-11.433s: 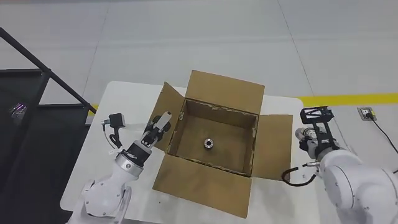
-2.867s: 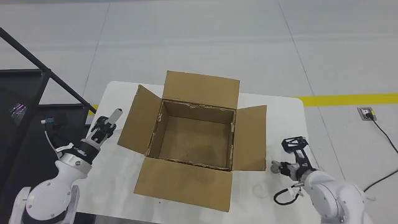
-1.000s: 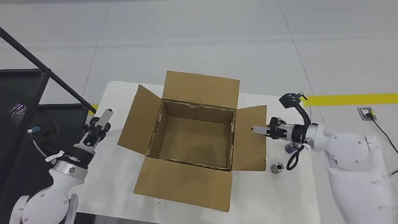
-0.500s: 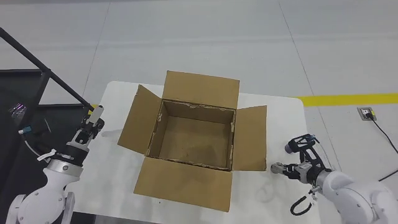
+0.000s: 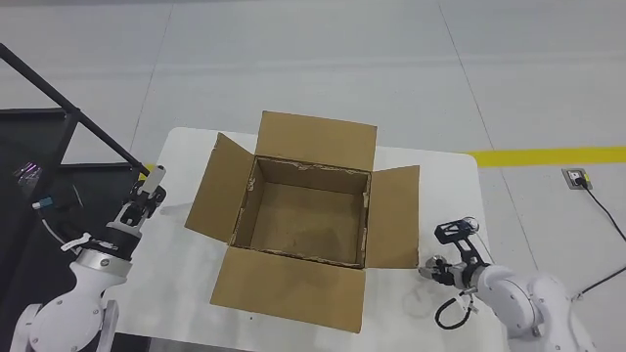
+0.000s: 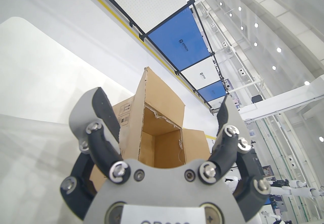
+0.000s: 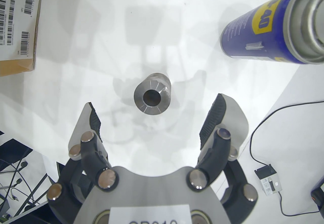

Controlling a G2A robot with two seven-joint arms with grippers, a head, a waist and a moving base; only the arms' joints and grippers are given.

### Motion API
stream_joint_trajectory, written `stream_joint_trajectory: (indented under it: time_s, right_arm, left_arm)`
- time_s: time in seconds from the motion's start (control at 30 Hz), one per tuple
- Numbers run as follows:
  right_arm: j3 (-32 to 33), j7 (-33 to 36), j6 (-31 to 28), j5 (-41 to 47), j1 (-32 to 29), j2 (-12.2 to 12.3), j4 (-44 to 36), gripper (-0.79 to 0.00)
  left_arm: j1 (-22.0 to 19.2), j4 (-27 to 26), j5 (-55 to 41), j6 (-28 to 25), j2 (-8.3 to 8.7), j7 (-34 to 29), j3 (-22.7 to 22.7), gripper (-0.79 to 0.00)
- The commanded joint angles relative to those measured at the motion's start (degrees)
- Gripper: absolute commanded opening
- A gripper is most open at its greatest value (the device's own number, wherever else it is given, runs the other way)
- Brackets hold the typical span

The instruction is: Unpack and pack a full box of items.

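Left gripper (image 6: 163,103): hangs off the box's 9 o'clock side, over the table (image 5: 186,156) edge. Fingers spread wide, nothing between them. Points up and past the box; probably kept back so the opening is free for the other arm.

Box (image 5: 318,142): sits mid-table, all four flaps folded outward. Floor of it bare in the top view. Reads as fully unpacked, with repacking the likely step in hand. Open flaps keep the mouth clear for dropping things in from above.

Right gripper (image 7: 157,108): is down at table level at about 4 o'clock from the box, just off the box's 3 o'clock flap. Fingers apart, one to each side of a metal cylinder (image 7: 152,93), not closed on it. Looks lined up for a straight pinch across the round wall.

Metal cylinder: stands upright on the table, bore facing up at the wrist camera. Smooth and round, so could slip or tip if pinched off-centre.

Spray can (image 7: 273,30): upright near the cylinder, apart from it. Close enough to be knocked on the lift.
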Motion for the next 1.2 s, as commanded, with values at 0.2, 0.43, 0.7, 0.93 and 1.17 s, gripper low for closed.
stream_joint_trajectory:
  time_s: [0.2,0.43,0.7,0.93,1.17]
  right_arm:
    - [-1.48,0.32,0.27,0.14,1.99,0.18,2.88,-0.471]
    - [-1.99,0.43,0.87,0.63,3.02,0.37,4.25,-0.671]
    - [0.79,-0.14,2.14,-0.15,0.4,1.04,-4.68,-0.785]
    - [6.23,-1.58,9.07,-1.47,-4.42,1.42,-25.66,-0.785]
    - [0.56,-5.21,12.8,-2.9,0.61,1.03,-35.02,-0.785]
  left_arm:
    - [0.55,-0.15,0.09,-0.09,0.05,-0.01,-0.32,0.0]
    - [0.69,-0.14,-0.04,-0.22,0.07,0.25,-0.46,0.0]
    - [1.19,-0.22,-0.21,-0.28,0.09,0.47,-0.87,0.0]
    - [1.48,-0.76,-0.09,-0.36,0.15,0.13,-1.1,0.0]
    - [2.61,-1.29,-0.49,-0.69,0.18,0.04,-1.91,0.0]
